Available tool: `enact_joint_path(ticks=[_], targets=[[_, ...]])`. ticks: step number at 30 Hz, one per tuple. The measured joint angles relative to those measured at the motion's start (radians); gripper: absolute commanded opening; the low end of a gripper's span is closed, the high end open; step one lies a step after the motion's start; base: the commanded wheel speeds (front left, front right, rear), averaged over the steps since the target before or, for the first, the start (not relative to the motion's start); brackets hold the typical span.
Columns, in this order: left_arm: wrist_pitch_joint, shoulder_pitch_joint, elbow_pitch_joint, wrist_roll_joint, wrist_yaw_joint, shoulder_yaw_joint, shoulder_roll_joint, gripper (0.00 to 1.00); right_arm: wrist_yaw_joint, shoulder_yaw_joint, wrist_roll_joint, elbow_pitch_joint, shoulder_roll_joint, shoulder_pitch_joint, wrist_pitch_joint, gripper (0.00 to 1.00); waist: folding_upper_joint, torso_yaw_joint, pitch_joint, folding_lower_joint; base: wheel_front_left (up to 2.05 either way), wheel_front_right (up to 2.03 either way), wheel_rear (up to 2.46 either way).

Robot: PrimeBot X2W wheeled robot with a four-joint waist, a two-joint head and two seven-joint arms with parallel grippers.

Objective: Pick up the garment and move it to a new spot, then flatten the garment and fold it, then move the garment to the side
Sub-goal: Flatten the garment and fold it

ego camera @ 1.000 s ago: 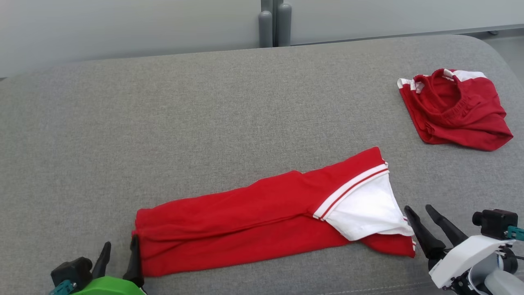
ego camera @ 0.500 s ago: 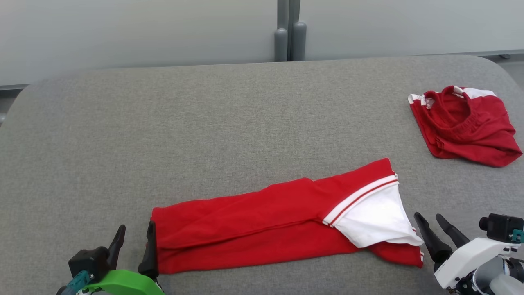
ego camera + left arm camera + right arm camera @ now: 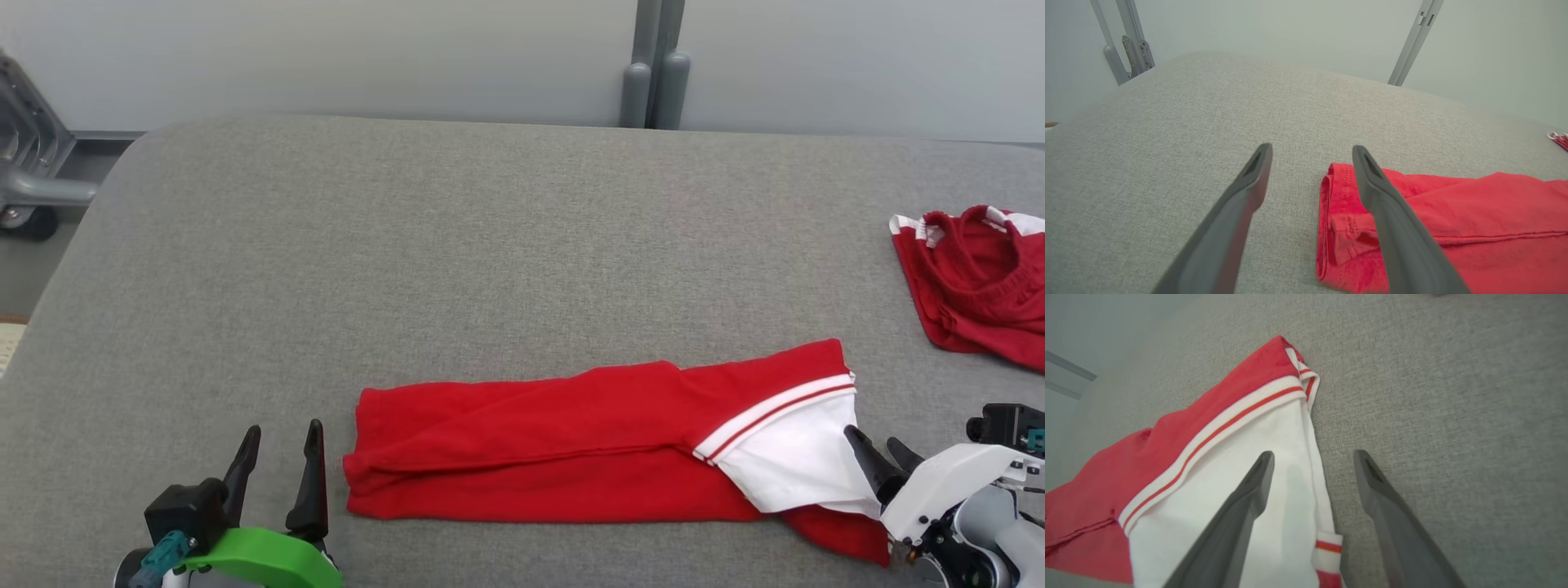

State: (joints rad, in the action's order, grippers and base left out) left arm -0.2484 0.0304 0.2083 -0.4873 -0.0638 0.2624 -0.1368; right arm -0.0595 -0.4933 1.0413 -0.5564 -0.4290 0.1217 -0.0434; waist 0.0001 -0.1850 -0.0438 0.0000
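Note:
The garment [image 3: 571, 449] is red with a white panel and striped trim, folded into a long strip across the near part of the grey padded surface [image 3: 490, 245]. My left gripper [image 3: 283, 430] stands open just off the strip's left end; in the left wrist view its right finger [image 3: 1384, 204] overlaps the red hem [image 3: 1453, 212]. My right gripper [image 3: 872, 438] is open at the strip's right end, over the white panel. In the right wrist view the white panel's edge [image 3: 1306, 465] runs between the open fingers of that gripper [image 3: 1313, 454]. Nothing is held.
A second red garment [image 3: 980, 286] lies crumpled at the right edge. Grey posts [image 3: 653, 82] stand behind the surface against a pale wall. A metal frame with a wheel [image 3: 24, 188] sits beyond the rounded left corner.
The head camera has swung left, shifting everything rightward. My right gripper's fingertips now overlap the garment's white end instead of standing beside it. The left gripper stands slightly apart from the left end.

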Motion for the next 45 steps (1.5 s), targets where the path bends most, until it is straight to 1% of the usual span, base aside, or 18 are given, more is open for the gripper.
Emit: enact_joint_path(ticks=[1, 4, 7, 11, 12, 13, 14, 15, 17, 18, 21, 29, 45], targets=[[0.0, 0.0, -0.005, 0.0, -0.008, 0.0, 0.002, 1.0, 0.001, 0.001, 0.002, -0.019, -0.003, 0.005, 0.023, 1.0, 0.0, -0.015, -0.003, 0.0, 0.0, 0.0, 0.0], [0.0, 0.0, -0.014, 0.0, -0.009, -0.002, 0.003, 1.0, 0.001, 0.0, 0.016, -0.037, -0.004, 0.022, 0.058, 1.0, 0.0, -0.037, -0.008, 0.0, 0.0, 0.0, 0.0], [0.0, 0.0, -0.021, 0.0, -0.009, -0.003, 0.003, 1.0, 0.015, -0.008, 0.016, -0.056, -0.006, 0.042, 0.09, 1.0, 0.0, -0.054, -0.014, 0.0, 0.0, 0.0, 0.0], [0.0, 0.001, -0.027, 0.0, -0.017, -0.016, 0.003, 1.0, 0.013, -0.028, 0.015, -0.068, -0.007, 0.072, 0.128, 1.0, 0.0, -0.065, -0.019, 0.0, 0.0, 0.0, 0.0], [0.0, 0.001, -0.029, 0.0, -0.017, -0.017, 0.003, 1.0, 0.009, -0.032, 0.014, -0.069, -0.007, 0.077, 0.134, 0.94, 0.0, -0.066, -0.019, 0.0, 0.0, 0.0, 0.0], [0.0, 0.001, -0.03, 0.0, -0.017, -0.019, 0.004, 1.0, 0.007, -0.036, 0.014, -0.069, -0.007, 0.081, 0.139, 0.77, 0.0, -0.066, -0.019, 0.0, 0.0, 0.0, 0.0], [0.0, 0.001, -0.032, 0.0, -0.017, -0.021, 0.004, 1.0, 0.006, -0.04, 0.013, -0.07, -0.007, 0.083, 0.143, 0.56, -0.0001, -0.066, -0.02, 0.0, 0.0, 0.0, 0.0], [0.0, 0.002, -0.034, 0.0, -0.017, -0.023, 0.004, 1.0, -0.002, -0.042, 0.012, -0.07, -0.006, 0.086, 0.144, 0.38, 0.0, -0.066, -0.02, 0.0, 0.0, 0.0, 0.0], [0.0, 0.002, -0.039, 0.0, -0.017, -0.025, 0.004, 1.0, -0.011, -0.052, 0.011, -0.07, -0.002, 0.095, 0.154, 0.06, 0.0, -0.066, -0.02, 0.0, 0.0, 0.0, 0.0], [0.0, 0.002, -0.041, 0.0, -0.017, -0.025, 0.004, 1.0, -0.013, -0.055, 0.009, -0.07, 0.001, 0.098, 0.16, 0.0, 0.0, -0.065, -0.02, 0.0, 0.0, 0.0, 0.0], [0.0, 0.002, -0.049, 0.0, -0.02, -0.028, 0.004, 1.0, -0.02, -0.057, 0.009, -0.07, 0.012, 0.101, 0.16, 0.0, 0.0, -0.062, -0.019, 0.0, 0.0, 0.0, 0.0], [0.0, 0.02, -0.061, 0.0, -0.025, -0.048, 0.003, 1.0, -0.034, -0.024, 0.024, -0.071, 0.003, 0.141, 0.159, 0.0, 0.0, -0.037, -0.015, 0.0, 0.0, 0.0, 0.0], [0.0, 0.033, -0.091, 0.0, -0.03, -0.056, 0.004, 1.0, -0.034, 0.059, 0.027, -0.103, -0.159, 0.2, 0.159, 0.0, 0.0, 0.023, -0.015, 0.0, 0.0, 0.0, 0.0]])
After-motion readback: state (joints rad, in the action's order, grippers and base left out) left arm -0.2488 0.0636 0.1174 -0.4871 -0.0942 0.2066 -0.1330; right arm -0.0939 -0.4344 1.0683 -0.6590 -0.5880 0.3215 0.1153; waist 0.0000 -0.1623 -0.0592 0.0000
